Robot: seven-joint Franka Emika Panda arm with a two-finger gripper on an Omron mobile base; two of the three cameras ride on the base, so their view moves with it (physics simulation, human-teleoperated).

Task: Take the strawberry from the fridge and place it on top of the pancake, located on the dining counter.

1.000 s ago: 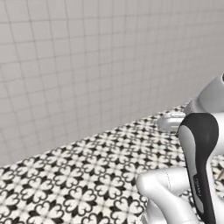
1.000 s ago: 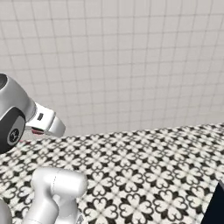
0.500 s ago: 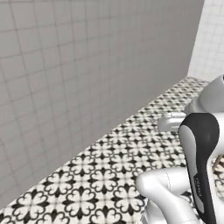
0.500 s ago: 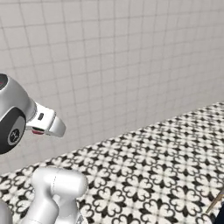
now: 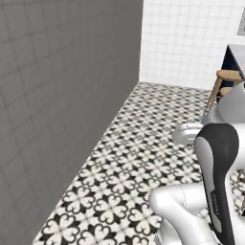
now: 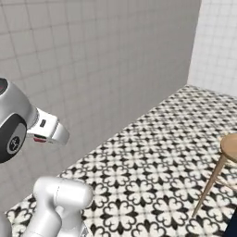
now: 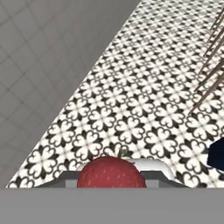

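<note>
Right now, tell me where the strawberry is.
The strawberry sits at the bottom centre of the hand view, close to the camera, above the patterned floor.

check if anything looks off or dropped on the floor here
Nothing stands out. The strawberry sits at the gripper, not dropped, the patterned floor shows no spill, and the wooden stool stands upright.

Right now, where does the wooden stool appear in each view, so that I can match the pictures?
Left base view: stool at the upper right edge.
Right base view: stool at the right edge, seat at mid height, legs running down.
Hand view: thin brown legs at the right edge, probably the stool's, up and right of the strawberry.
Shared landmark: patterned floor meeting the grey tiled wall.
</note>
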